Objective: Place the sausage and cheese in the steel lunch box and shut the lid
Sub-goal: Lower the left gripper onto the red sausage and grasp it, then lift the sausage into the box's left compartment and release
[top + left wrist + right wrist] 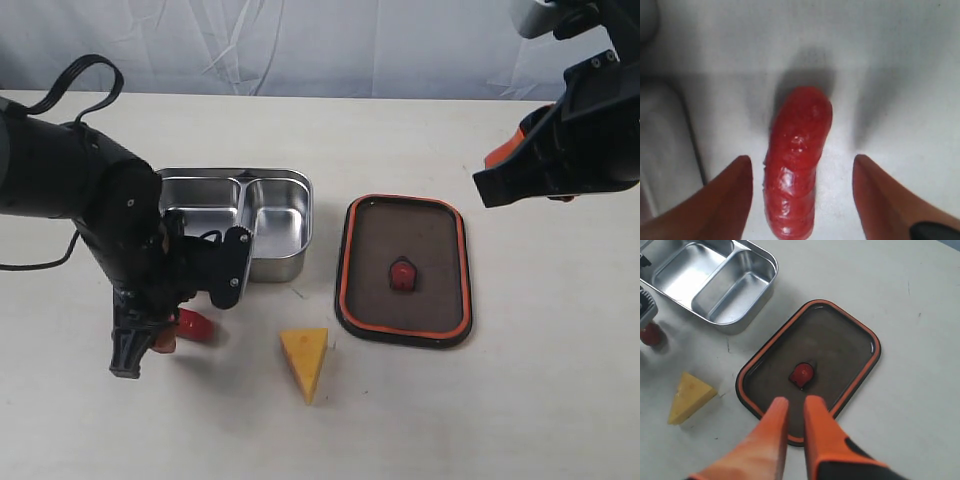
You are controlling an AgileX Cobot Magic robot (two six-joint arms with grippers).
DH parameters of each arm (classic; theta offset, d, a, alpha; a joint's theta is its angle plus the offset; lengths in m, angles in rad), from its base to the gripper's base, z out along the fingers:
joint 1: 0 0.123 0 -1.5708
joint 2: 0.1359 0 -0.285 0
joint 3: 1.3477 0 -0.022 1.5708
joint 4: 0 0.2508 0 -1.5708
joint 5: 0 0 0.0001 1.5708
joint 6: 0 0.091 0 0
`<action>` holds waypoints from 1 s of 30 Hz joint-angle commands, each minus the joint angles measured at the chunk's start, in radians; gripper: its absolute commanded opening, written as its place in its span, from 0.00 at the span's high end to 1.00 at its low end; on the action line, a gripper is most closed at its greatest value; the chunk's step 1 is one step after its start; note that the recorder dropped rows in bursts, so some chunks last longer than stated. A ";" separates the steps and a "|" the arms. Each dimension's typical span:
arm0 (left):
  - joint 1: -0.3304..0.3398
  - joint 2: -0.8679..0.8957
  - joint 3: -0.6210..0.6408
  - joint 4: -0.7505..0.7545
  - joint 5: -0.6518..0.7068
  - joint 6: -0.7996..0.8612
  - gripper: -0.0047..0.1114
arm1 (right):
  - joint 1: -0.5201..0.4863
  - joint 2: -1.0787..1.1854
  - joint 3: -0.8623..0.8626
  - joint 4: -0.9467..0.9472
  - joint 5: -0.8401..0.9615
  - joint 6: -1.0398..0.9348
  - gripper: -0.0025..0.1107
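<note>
At the near left of the counter (540,400), the left arm's orange fingers (725,200) stand spread either side of the small glossy red toy sausage (797,165). It lies flat just nearer than the shiny two-compartment steel lunch box (280,262), and neither finger seems to touch it. It looks light, smooth and likely slippery, so a pinch across its middle should hold best. Further right lies the yellow wedge of toy cheese (305,362), apparently stiff and light, best taken across its flat faces. Right again rests the dark translucent lid (405,225), orange-rimmed. At the far right the right arm's fingers (772,432) hang almost together, empty.
</note>
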 commanded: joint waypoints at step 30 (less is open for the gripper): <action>0.002 -0.125 0.001 -0.112 0.160 -0.114 0.96 | -0.005 -0.006 0.003 -0.012 -0.008 -0.001 0.86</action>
